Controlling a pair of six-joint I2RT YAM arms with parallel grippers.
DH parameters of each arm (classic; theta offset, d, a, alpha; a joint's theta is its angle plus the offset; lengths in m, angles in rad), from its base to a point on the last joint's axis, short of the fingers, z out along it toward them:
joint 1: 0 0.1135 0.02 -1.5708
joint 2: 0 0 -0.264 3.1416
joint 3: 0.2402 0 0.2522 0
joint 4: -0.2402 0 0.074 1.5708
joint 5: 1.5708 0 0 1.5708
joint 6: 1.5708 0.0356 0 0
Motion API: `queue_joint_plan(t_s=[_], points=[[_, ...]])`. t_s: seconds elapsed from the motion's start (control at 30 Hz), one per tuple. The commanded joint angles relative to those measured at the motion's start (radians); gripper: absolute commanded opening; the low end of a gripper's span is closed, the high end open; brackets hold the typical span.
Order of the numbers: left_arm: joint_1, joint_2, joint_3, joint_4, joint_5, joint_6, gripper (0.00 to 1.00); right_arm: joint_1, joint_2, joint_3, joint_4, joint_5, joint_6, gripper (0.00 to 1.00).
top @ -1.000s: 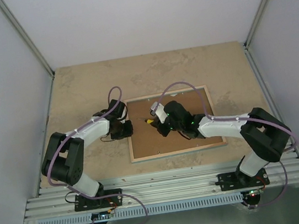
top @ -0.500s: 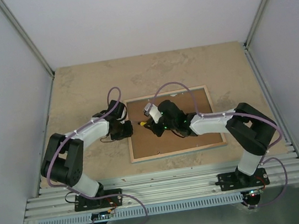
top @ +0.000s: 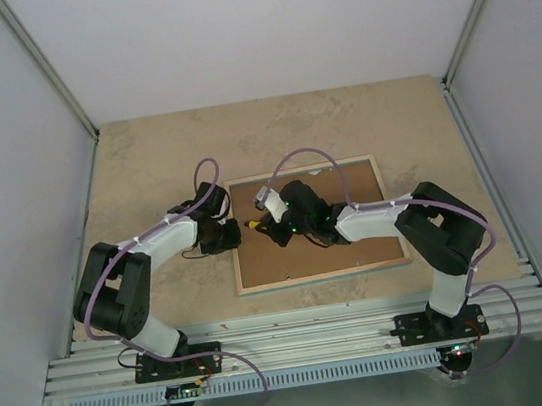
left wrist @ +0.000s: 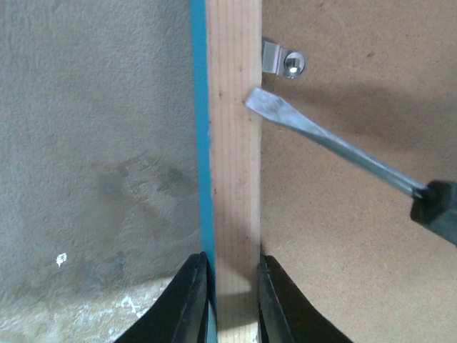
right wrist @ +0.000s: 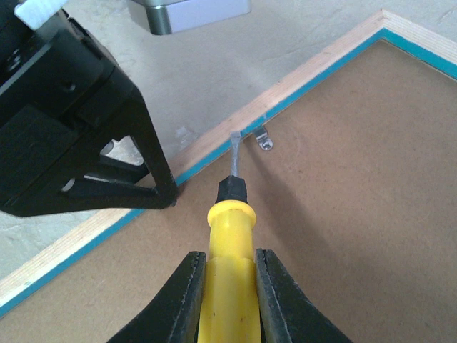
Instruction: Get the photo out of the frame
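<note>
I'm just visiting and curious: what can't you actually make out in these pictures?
- The photo: in no view; the frame lies back up and its board hides it.
- The screwdriver tip: both wrist views leave unclear whether it touches the clip.
- Any other clips: top view, too small, partly under the right arm.

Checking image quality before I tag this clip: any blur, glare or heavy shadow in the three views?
Top external: even, diffuse light, no glare; the screwdriver is tiny. Left wrist: sharp grain on the frame; the blade throws a soft shadow on the backing board. Right wrist: the left gripper is a dark mass; blade tip faint against pale wood.
</note>
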Motion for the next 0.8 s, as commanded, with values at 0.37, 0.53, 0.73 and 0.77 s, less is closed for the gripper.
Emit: queue_joint_plan(t_s=[0.37,0.53,0.73,0.77], points=[[-0.007,-0.012,-0.009,0.004,0.050,-0.014,0.13,-0.004,0.000,0.025,-0.001,0.009,-0.023,0.00],[-0.007,-0.012,-0.007,0.001,0.044,-0.013,0.13,-0.005,-0.049,-0.008,-0.014,0.031,-0.027,0.00],[-0.007,-0.010,-0.008,0.001,0.043,-0.013,0.13,-0.006,-0.060,-0.019,-0.031,0.035,-0.040,0.00],[-0.007,-0.010,-0.008,0.002,0.043,-0.015,0.13,-0.005,-0.055,-0.020,-0.032,0.033,-0.041,0.00]])
